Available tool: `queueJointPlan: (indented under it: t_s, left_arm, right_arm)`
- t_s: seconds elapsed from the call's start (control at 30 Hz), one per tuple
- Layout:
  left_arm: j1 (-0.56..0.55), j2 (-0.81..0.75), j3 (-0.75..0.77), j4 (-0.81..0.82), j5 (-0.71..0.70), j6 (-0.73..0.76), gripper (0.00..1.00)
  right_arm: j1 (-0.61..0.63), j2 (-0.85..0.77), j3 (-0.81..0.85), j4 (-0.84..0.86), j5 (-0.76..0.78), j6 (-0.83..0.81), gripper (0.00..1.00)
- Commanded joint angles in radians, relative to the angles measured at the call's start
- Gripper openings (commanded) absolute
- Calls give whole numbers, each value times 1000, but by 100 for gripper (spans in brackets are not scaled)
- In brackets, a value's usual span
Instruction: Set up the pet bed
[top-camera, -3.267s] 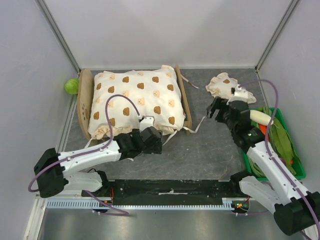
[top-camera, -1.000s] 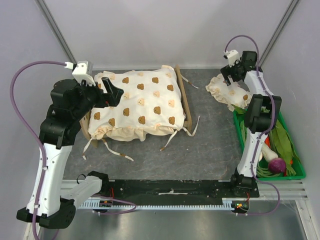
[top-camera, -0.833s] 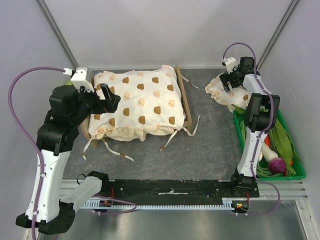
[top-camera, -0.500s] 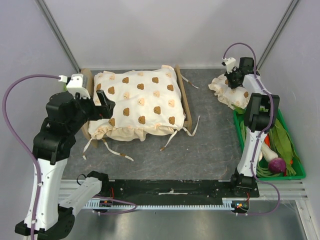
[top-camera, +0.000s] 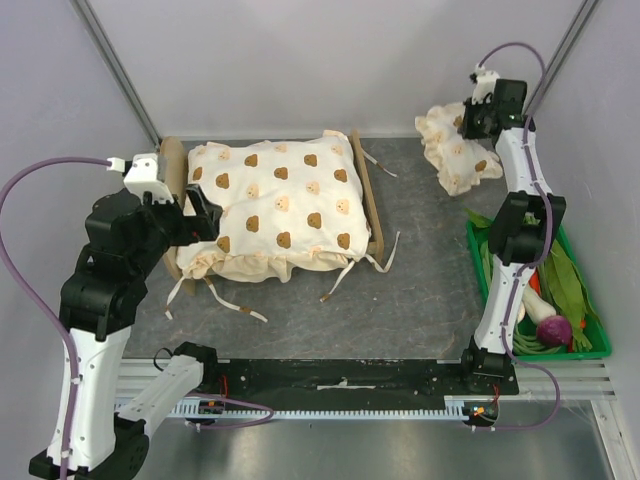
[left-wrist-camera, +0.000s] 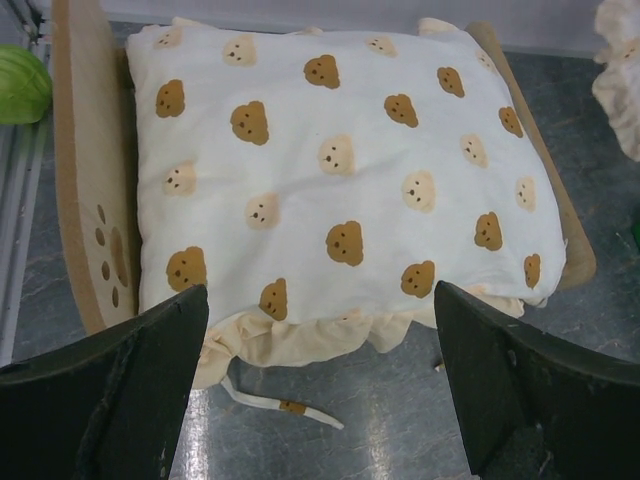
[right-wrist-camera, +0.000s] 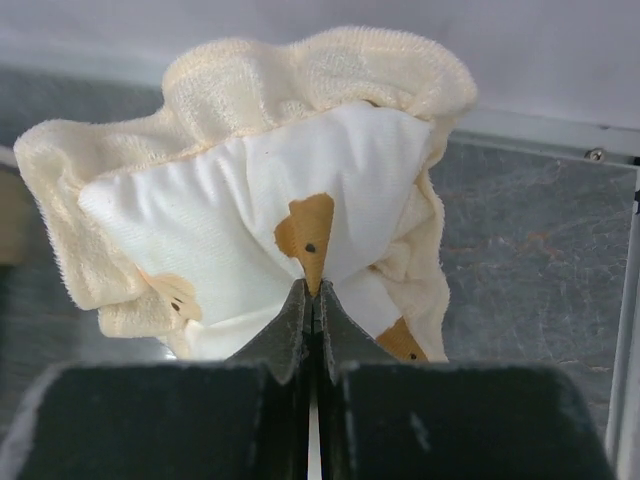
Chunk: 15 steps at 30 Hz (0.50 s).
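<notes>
Since the frame one second back, right gripper (right-wrist-camera: 312, 300) has shut on the small frilled bear-print pillow (right-wrist-camera: 300, 190) and raised it off the grey table (top-camera: 420, 300) toward the back right corner. The jaws are pinched on a thin fold of fabric, and the rest hangs loose. Left gripper (top-camera: 203, 212) hovers with its jaws wide apart, holding nothing, at the headboard end of the light-wood pet bed (left-wrist-camera: 95, 170), which sits back left and already carries the cream bear-print cushion (top-camera: 275, 200). Judged next step: carry the pillow across and lay it on the cushion by the headboard — travel high and slow, since the pinch is small and may slip. Obstacles: the left arm occupies that very end and should clear first; loose cushion ties (top-camera: 345, 280) trail over the table. A green cabbage (left-wrist-camera: 22, 85) lies behind the headboard, and a green tray of vegetables (top-camera: 600, 350) stands at right — both out of the path.
</notes>
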Motion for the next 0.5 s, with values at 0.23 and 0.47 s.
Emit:
queueJointPlan:
  t_s: [0.23, 0.47]
  left_arm:
    - [4, -61, -8, 42, -353, 30, 100]
    - [10, 55, 97, 72, -379, 39, 100]
  right_arm:
    - [321, -439, 24, 28, 99, 684, 0]
    - [693, -456, 25, 95, 309, 949, 0]
